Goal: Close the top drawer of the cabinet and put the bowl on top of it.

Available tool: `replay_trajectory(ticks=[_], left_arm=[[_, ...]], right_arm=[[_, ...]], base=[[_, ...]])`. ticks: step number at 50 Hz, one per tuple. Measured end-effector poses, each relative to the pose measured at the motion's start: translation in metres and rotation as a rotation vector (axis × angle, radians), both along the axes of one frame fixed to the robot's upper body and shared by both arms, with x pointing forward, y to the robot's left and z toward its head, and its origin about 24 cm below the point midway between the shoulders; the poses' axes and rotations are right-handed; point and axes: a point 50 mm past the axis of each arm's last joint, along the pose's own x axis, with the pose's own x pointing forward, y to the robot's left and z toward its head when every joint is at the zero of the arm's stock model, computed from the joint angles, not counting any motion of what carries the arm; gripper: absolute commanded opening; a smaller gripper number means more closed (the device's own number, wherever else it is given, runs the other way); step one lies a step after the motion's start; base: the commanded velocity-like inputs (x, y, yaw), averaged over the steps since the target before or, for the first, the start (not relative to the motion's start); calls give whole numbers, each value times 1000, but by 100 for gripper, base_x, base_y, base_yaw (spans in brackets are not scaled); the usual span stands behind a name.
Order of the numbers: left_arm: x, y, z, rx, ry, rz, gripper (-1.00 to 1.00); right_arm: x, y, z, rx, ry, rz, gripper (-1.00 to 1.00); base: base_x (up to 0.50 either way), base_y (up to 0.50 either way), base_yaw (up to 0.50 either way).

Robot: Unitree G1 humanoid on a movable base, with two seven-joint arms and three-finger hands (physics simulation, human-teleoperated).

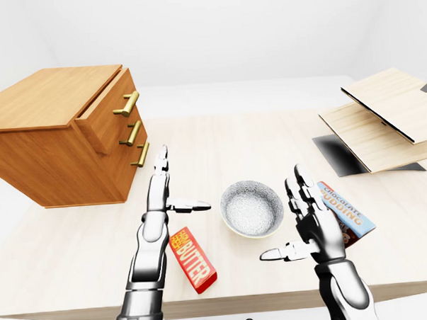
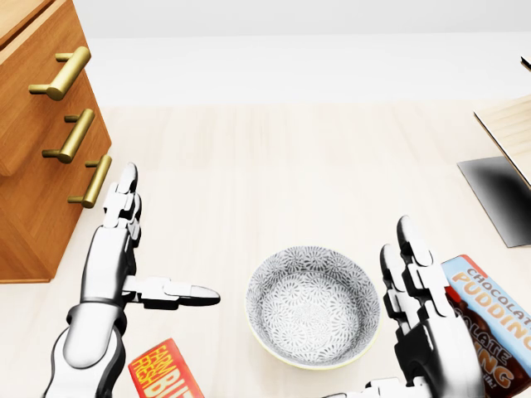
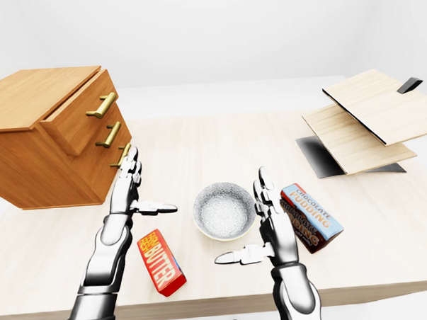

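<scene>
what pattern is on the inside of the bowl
A fine grey-and-white floral print covers the inside of the bowl, clearest in the head view.

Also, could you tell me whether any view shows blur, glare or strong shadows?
Head view: sharp, flat even light, bowl pattern crisp. Left-eye view: no blur, butter box lettering legible, hardly any cast shadows. Right-eye view: likewise clean, pudding box text readable, no glare.

A bare simulated test room: blank white walls (image 1: 229,32), one pale table (image 1: 227,142) with cabinet (image 1: 49,139) and pudding box (image 1: 343,211).
</scene>
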Motion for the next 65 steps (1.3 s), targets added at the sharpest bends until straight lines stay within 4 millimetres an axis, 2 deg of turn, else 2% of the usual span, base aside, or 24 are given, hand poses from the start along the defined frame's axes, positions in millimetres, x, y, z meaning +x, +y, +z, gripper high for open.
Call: replay_trajectory(ticks=[22, 48, 65], left_arm=[[16, 6, 24, -50, -74, -11, 100], [10, 20, 64, -79, -239, -4, 100], [14, 26, 70, -83, -254, 11, 100]], right_arm=[[-2, 1, 1, 2, -2, 12, 100], [-3, 2, 0, 2, 2, 22, 100], [-3, 1, 0, 3, 1, 22, 100]], base=[[0, 0, 0], [0, 0, 0], [0, 0, 0]])
